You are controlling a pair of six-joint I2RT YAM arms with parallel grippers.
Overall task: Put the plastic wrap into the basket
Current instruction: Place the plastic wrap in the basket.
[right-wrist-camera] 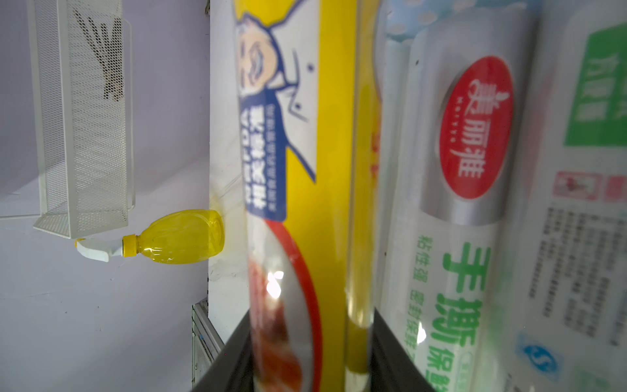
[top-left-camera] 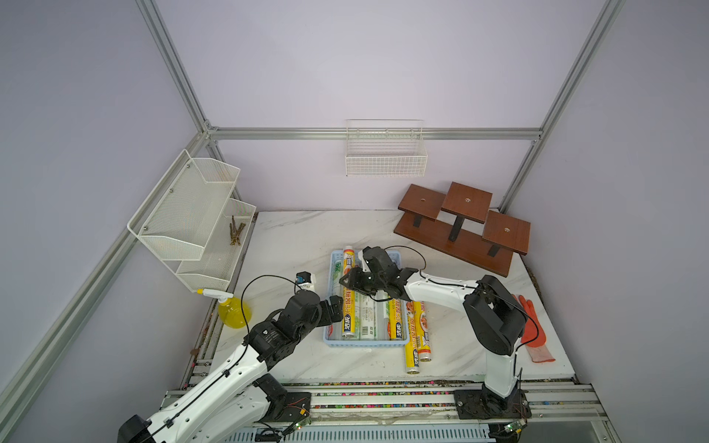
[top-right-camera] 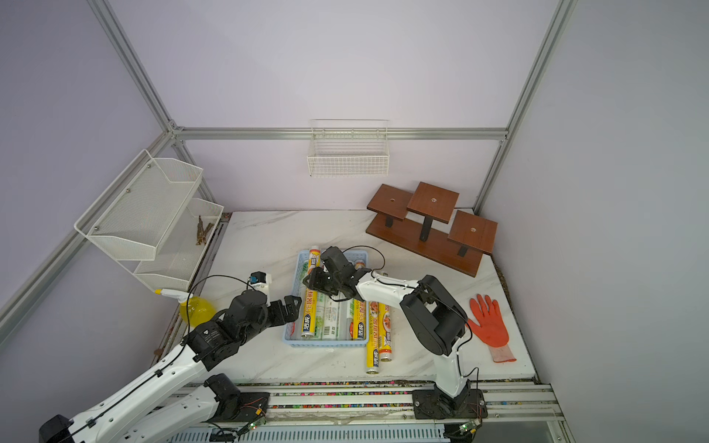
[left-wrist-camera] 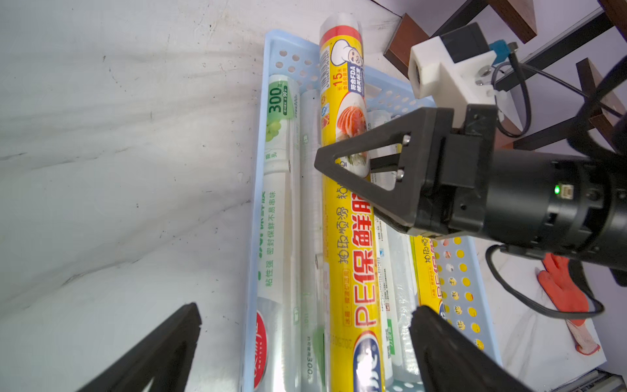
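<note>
The light-blue basket (top-left-camera: 364, 344) (top-right-camera: 326, 344) (left-wrist-camera: 255, 190) sits mid-table, holding several rolls of plastic wrap, translucent white ones (top-left-camera: 366, 318) and a yellow one (top-left-camera: 397, 324). My right gripper (top-left-camera: 346, 282) (top-right-camera: 309, 280) (left-wrist-camera: 353, 166) (right-wrist-camera: 310, 359) is shut on a long yellow roll (top-left-camera: 347, 314) (top-right-camera: 308, 314) (left-wrist-camera: 349, 258) (right-wrist-camera: 329, 203). That roll lies lengthwise over the rolls in the basket, its far end past the far rim. Two more yellow rolls (top-left-camera: 417, 341) (top-right-camera: 379, 341) lie on the table just right of the basket. My left gripper (top-left-camera: 338, 307) (top-right-camera: 293, 307) (left-wrist-camera: 305, 317) is open and empty at the basket's left side.
An orange glove (top-left-camera: 531, 330) lies right of the right arm. A brown stepped wooden stand (top-left-camera: 460, 226) fills the back right. A yellow spray bottle (top-left-camera: 234, 310) and a white mesh rack (top-left-camera: 192, 218) are at the left. A white wire basket (top-left-camera: 385, 153) hangs on the back wall.
</note>
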